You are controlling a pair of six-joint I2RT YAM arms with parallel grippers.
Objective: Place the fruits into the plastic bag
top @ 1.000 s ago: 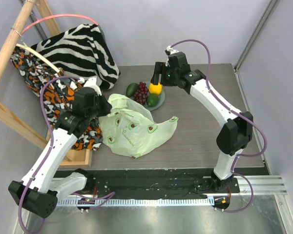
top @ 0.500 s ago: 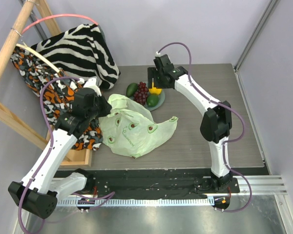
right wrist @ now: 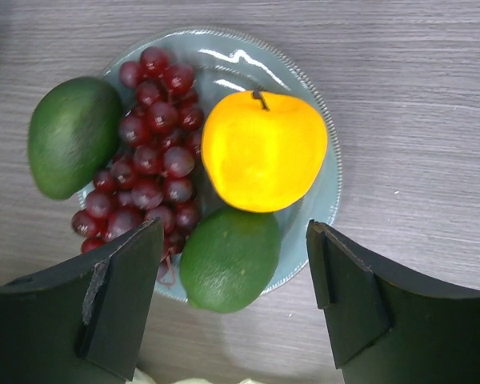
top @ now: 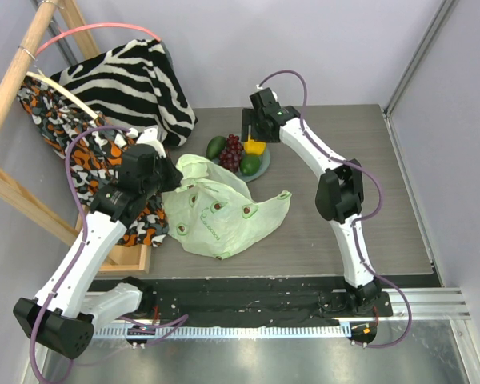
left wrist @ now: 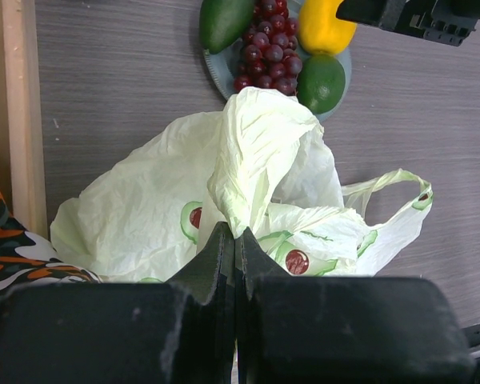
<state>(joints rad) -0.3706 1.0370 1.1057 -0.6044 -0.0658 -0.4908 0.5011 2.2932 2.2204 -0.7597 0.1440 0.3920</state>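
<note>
My right fingers (right wrist: 360, 296), spread wide, have moved in above the yellow apple on the plate (right wrist: 224, 58) near the bench's (right wrist: 424, 80) far edge, likely ready to pick, while my left fingers (left wrist: 224, 264) pinch the plastic bag (left wrist: 144, 208).

Fruit in view: four pieces, all on one plate.
- avocado (right wrist: 72, 136): one, green
- grape bunch (right wrist: 152, 156): one, dark red; the grapes overlap too much to count
- apple (right wrist: 264, 152): one, yellow
- lime (right wrist: 230, 258): one, green

Plate (right wrist: 224, 60): one, grey-blue.
Plastic bag (top: 216, 212): one, pale green; several halved-avocado prints show, and folds hide the rest.
Cloths: two, a zebra-striped cloth (top: 132, 80) and an orange-and-black patterned cloth (top: 56, 120).
Wooden frame (top: 16, 80): one.
Robot arms: two, left arm (top: 88, 240) and right arm (top: 340, 192).
</note>
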